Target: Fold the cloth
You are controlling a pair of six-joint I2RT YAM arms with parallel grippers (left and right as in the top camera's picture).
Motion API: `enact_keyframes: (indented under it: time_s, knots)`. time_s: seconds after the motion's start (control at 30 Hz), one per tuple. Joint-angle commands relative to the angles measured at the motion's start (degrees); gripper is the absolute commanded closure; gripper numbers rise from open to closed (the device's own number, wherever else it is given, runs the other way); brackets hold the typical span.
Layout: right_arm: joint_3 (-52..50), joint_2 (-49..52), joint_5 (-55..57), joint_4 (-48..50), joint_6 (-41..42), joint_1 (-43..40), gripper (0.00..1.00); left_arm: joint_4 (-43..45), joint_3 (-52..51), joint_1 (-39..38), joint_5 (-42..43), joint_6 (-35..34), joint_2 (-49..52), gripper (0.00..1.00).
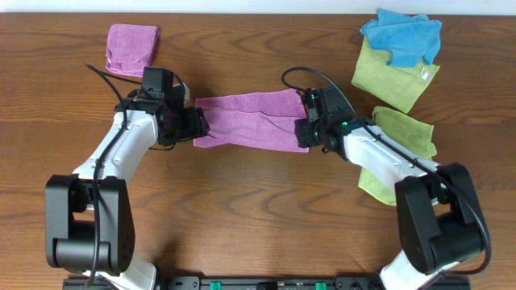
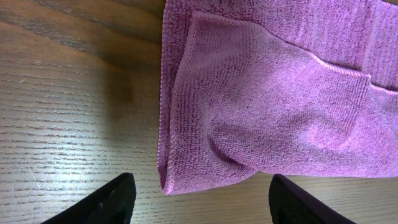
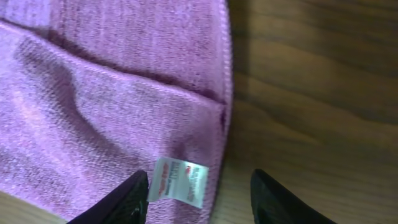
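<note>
The purple-magenta cloth (image 1: 250, 121) lies doubled over as a long strip on the wooden table, between my two grippers. My left gripper (image 1: 197, 125) is open at the strip's left end. In the left wrist view the cloth's (image 2: 267, 106) folded corner sits just ahead of the left gripper (image 2: 202, 182), touching neither finger. My right gripper (image 1: 305, 129) is open over the right end. In the right wrist view the cloth (image 3: 112, 93) has a white tag (image 3: 180, 182) at its edge, and this lies between the spread fingers of the right gripper (image 3: 199, 176).
A small folded purple pad (image 1: 131, 48) lies at the back left. A blue cloth (image 1: 403, 36) rests on a yellow-green cloth (image 1: 395, 80) at the back right. Another yellow-green cloth (image 1: 407, 133) lies under my right arm.
</note>
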Motion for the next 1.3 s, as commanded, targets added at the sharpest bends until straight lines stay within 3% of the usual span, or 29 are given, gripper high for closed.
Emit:
enact_keyframes:
  time_s: [0.0, 0.4, 0.87, 1.03, 1.27]
  knots:
    - [0.6, 1.6, -0.8, 0.5, -0.1, -0.8, 0.48, -0.1, -0.1, 0.2, -0.1, 1.0, 0.6, 0.3]
    - [0.6, 2.4, -5.3, 3.1, 0.4, -1.6, 0.69, -0.1, -0.1, 0.2, 0.0, 1.0, 0.6, 0.3]
    - [0.6, 4.3, -5.8, 3.0, 0.4, -1.9, 0.81, 0.0, -0.1, 0.2, -0.1, 1.0, 0.6, 0.3]
    - [0.6, 4.3, -5.8, 3.5, 0.4, -2.0, 0.99, -0.1, -0.1, 0.2, -0.1, 1.0, 0.6, 0.3]
    - [5.2, 4.2, -7.0, -1.9, 0.3, -2.0, 0.99, -0.7, -0.1, 0.9, -0.2, 1.0, 0.6, 0.33]
